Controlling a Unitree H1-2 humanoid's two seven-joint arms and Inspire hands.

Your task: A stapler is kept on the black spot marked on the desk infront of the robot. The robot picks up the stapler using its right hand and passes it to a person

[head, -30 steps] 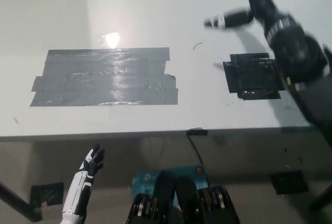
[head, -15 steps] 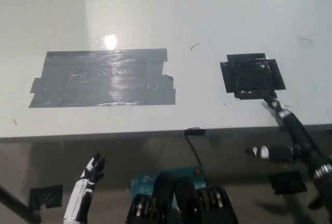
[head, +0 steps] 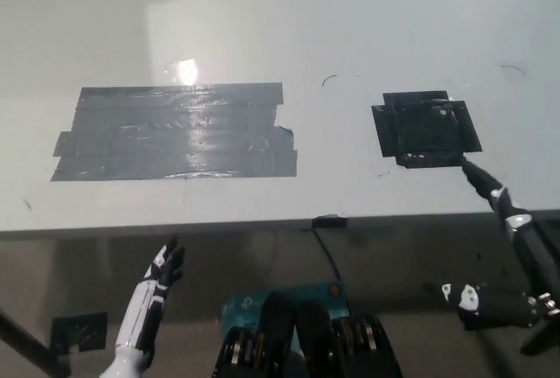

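Both hands open: right hand (head: pixel 503 247) low, off black spot (head: pixel 426 129).

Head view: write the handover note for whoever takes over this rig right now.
Right hand: low at the desk's near right edge, fingers apart, holding nothing; one finger reaches up toward the black spot.
Left hand: resting below the desk edge at lower left, open, empty.
Stapler: not in view anywhere; the black spot on the desk is bare. A grey tape patch lies to its left.
Done: the stapler is off its spot and out of the hand. No person is in view, so the handover cannot be confirmed.
Left: confirm the handover.
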